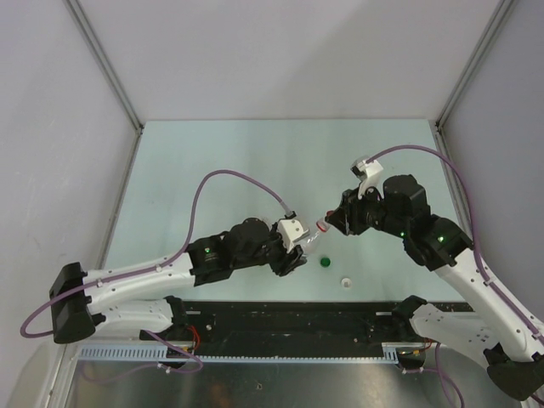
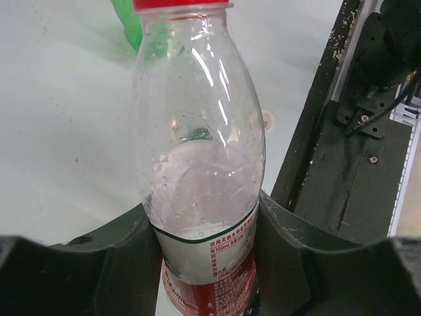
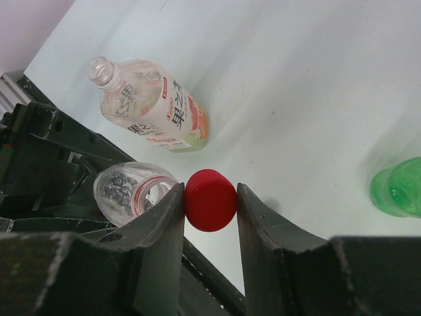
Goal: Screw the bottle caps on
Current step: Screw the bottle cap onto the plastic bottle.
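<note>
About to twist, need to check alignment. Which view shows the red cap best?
Right wrist: the red cap sits large between the right end effector's fingers, just off the bottle mouth. Left wrist shows only a cropped red strip at its top edge; top external, a tiny speck.

I read large Chinese characters, seemingly 果之茶, on the orange-labelled bottle (image 3: 154, 108). The red-labelled bottle (image 2: 209, 266) carries small Chinese print including "100mL"; the rest is too fine.
</note>
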